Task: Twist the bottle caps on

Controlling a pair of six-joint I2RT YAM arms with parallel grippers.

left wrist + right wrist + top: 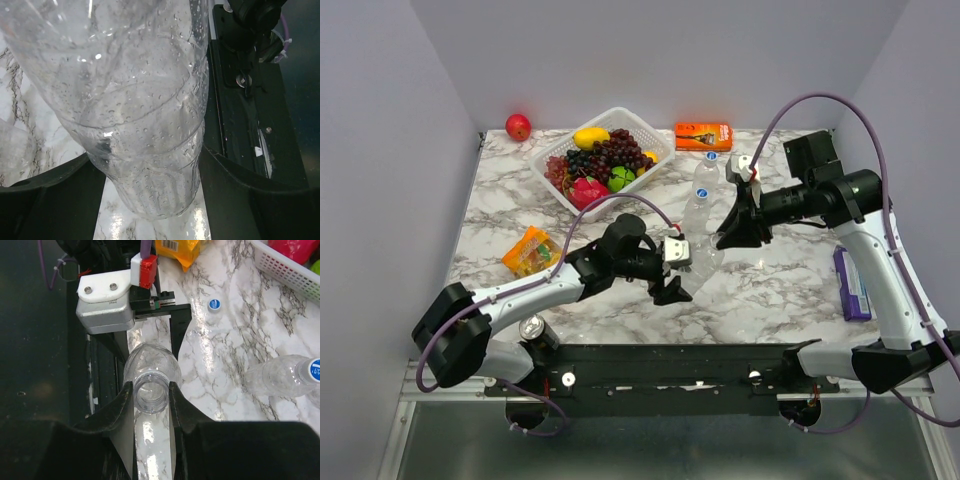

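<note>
The left gripper (145, 157) clamped the body of the uncapped bottle (150, 360); the right gripper (150, 396) was closed on its neck, above the table (780, 290) centre. The loose cap (214, 305) lay apart, further left. Releasing the neck could let the thin-walled bottle tilt or slip.

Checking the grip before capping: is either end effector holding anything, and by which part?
Both hold one uncapped bottle: the left end effector clamps its lower body, the right end effector grips its open neck.
</note>
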